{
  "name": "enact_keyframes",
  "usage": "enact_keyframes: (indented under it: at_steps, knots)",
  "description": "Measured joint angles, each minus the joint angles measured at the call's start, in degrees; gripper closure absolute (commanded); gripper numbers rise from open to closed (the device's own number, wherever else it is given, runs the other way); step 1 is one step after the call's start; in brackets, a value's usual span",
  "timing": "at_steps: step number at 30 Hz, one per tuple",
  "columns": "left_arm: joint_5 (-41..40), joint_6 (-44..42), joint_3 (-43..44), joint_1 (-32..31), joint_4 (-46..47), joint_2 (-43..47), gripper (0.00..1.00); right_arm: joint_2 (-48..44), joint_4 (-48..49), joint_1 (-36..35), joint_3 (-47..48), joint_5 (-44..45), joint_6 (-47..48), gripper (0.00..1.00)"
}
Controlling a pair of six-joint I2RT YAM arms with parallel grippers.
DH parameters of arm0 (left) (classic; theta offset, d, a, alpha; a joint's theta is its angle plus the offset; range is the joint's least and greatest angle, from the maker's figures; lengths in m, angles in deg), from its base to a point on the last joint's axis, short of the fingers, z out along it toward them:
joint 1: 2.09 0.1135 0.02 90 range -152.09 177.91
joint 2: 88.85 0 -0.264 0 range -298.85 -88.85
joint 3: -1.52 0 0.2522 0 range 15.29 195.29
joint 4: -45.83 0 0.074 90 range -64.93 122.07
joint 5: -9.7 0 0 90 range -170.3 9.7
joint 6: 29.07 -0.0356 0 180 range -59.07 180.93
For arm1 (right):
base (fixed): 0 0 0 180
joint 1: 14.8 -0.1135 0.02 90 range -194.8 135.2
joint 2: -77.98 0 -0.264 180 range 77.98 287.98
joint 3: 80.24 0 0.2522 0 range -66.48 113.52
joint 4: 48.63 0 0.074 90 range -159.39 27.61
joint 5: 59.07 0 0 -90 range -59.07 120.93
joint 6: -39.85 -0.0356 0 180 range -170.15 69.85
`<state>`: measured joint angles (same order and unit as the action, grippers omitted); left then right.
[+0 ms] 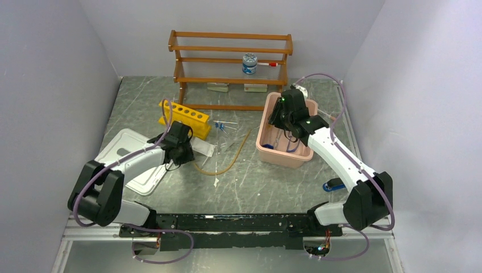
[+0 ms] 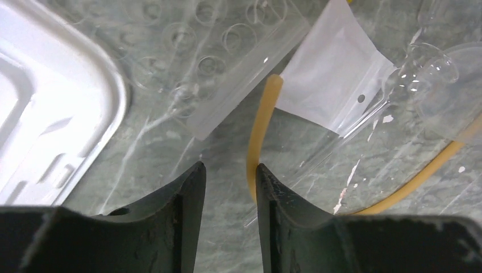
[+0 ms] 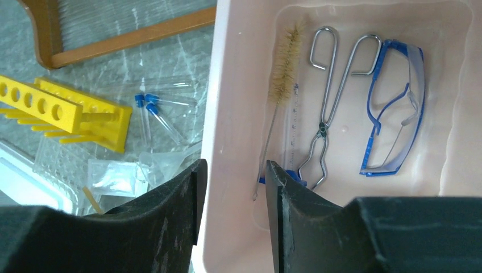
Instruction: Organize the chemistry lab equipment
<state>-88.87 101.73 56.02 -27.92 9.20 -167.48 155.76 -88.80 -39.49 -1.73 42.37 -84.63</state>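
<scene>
Lab equipment, two stations: both hands part-open, holding nothing.
Left hand (image 2: 230, 168) low over bench (image 2: 153, 162), tan hose (image 2: 257, 131) just beside one finger; right hand (image 3: 236, 165) over pink tub (image 3: 239, 85) wall, metal tongs (image 3: 322, 133) inside — blue-capped tubes (image 3: 150, 108) near yellow rack (image 3: 57, 105) beyond.

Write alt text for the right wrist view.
A pink bin holds a bottle brush, metal tongs and blue safety glasses. The open fingers hang above its left wall; a yellow rack and blue-capped tubes lie outside.
</scene>
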Motion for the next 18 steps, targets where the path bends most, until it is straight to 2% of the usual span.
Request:
enact_keyframes:
  at_steps: [7, 12, 18]
  knots:
    - [5.1, 0.0, -1.2, 0.8, 5.7, -3.4, 0.7, -1.0, 0.9, 0.0, 0.0, -0.7, 0.7, 0.55]
    - [6.3, -0.6, -1.5, 0.8, 7.5, -4.9, 0.94, -1.1, 1.4, 0.0, 0.0, -0.9, 1.0, 0.56]
    - [6.3, -2.0, -0.8, 0.8, 6.2, -3.5, 0.95, -1.2, 3.0, 0.0, 0.0, -2.9, 2.9, 0.55]
